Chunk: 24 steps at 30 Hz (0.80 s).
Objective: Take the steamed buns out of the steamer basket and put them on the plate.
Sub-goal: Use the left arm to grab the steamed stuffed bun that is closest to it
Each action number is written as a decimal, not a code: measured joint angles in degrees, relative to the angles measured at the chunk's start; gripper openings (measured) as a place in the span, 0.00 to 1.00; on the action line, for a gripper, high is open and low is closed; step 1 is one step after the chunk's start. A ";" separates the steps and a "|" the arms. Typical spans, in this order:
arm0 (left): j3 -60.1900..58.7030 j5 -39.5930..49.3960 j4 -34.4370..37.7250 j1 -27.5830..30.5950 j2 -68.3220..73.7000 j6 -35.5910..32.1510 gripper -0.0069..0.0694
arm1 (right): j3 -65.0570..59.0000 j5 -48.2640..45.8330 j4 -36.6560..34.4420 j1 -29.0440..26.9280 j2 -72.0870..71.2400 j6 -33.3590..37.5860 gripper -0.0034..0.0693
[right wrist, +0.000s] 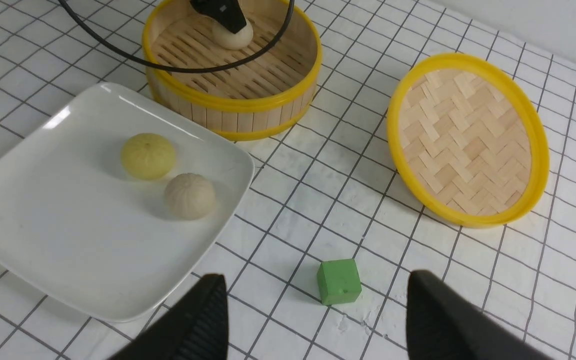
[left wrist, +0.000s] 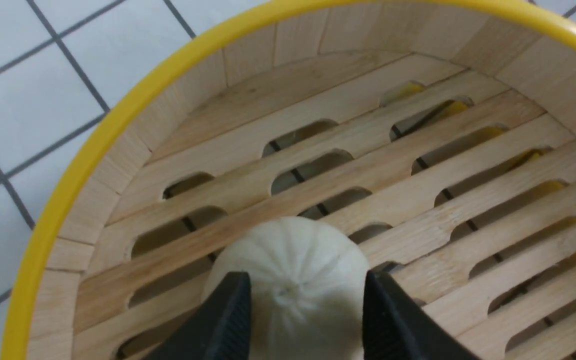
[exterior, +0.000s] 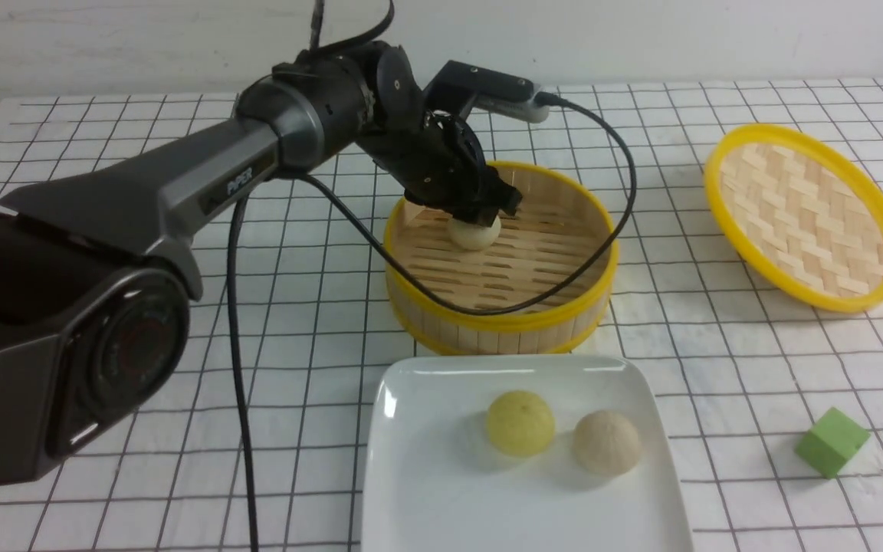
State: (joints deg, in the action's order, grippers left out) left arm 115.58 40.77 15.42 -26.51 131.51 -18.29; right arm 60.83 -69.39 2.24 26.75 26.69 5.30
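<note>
- Your left gripper point(exterior: 476, 217) reaches down into the basket point(exterior: 503, 322), near its far-left wall.
- Its two black fingers point(left wrist: 228, 320) sit against opposite sides of the white bun point(exterior: 474, 234), closed on it.
- The white bun is low inside the basket, just over the slatted floor. You cannot tell whether it touches the slats.
- No other bun is in the basket.
- The plate point(exterior: 426, 475) lies just in front of the basket, on the robot's side, its far edge close to the basket's wall.
- On the plate the yellow bun point(exterior: 520, 423) and the beige bun point(exterior: 606, 441) sit side by side, near each other, in the half nearer the basket. The yellow one is on the left.
- The lid point(exterior: 805, 218) lies to the right of the basket, well apart, woven inside facing up.
- A green cube point(exterior: 831, 441) rests on the gridded table point(exterior: 717, 345), right of the basket and nearer the robot.
- Your right gripper point(right wrist: 314, 277) shows only in its own wrist view, above the table on the cube's side of the basket. Its fingers stand wide apart with nothing between them.
</note>
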 joint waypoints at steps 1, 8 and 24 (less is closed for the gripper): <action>0.00 0.00 -0.06 0.00 0.06 0.00 0.52 | 0.00 -0.06 0.00 0.00 0.00 0.00 0.70; 0.19 0.22 -0.45 0.00 1.37 0.00 0.38 | 0.00 -0.18 0.00 0.00 0.00 0.00 0.70; 1.46 9.65 0.44 0.00 -10.94 0.00 0.12 | 0.00 -0.40 0.00 0.00 0.00 0.00 0.70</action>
State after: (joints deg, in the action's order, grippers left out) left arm 117.05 50.42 15.86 -26.51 120.57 -18.29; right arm 60.83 -69.78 2.24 26.75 26.69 5.30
